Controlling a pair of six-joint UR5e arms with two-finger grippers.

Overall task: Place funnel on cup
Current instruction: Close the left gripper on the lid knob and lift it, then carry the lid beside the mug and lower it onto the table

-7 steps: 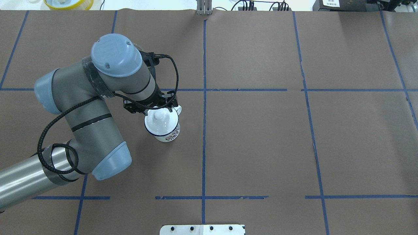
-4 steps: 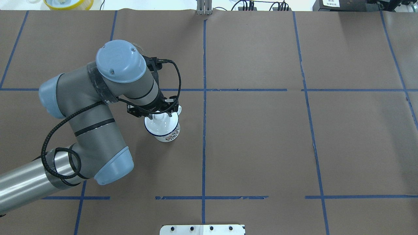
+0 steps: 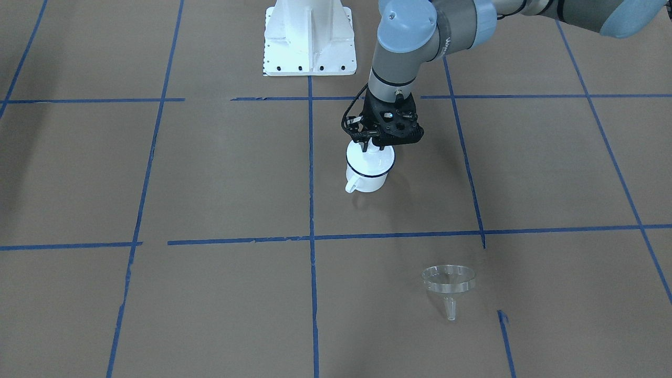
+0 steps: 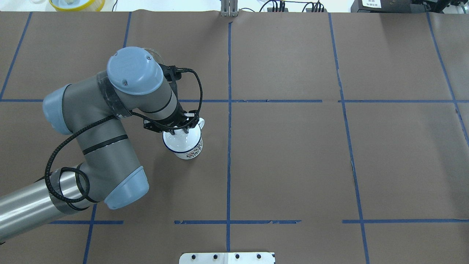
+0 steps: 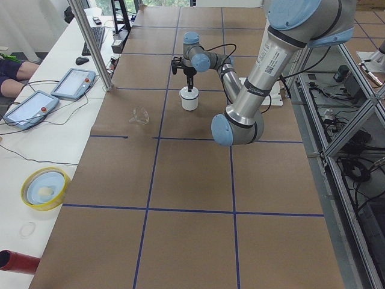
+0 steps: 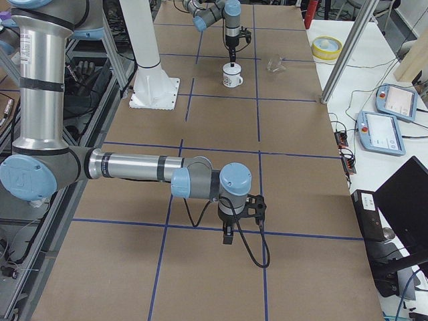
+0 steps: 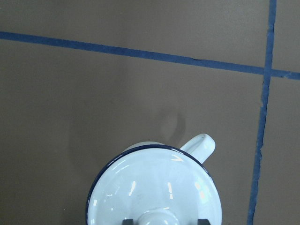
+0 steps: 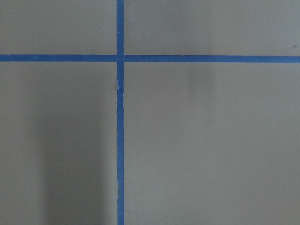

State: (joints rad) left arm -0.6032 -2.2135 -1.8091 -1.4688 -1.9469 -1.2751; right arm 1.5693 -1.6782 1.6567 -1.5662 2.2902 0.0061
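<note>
The cup [image 3: 369,170] is a white enamel mug with a dark blue rim, standing upright left of the table's middle [image 4: 187,148]. A round white knobbed lid [image 7: 154,187] sits on it. My left gripper [image 3: 374,144] is straight above the lid, and its open fingers stand on either side of the knob [image 7: 159,218] with small gaps. The clear funnel [image 3: 449,281] lies on its side on the paper, well apart from the cup on the far side, and also shows in the exterior left view [image 5: 139,115]. My right gripper [image 6: 227,235] hangs low over bare paper; I cannot tell its state.
Brown paper with blue tape lines [image 4: 229,146] covers the table. The white robot base plate [image 3: 310,37] is at the near edge. A yellow bowl [image 4: 77,3] sits beyond the far left edge. Tablets [image 5: 77,82] lie on the side bench.
My left arm has shifted slightly to the right, and the gripper now covers the lid's knob that showed in the overhead view a second ago. The cup has not moved.
</note>
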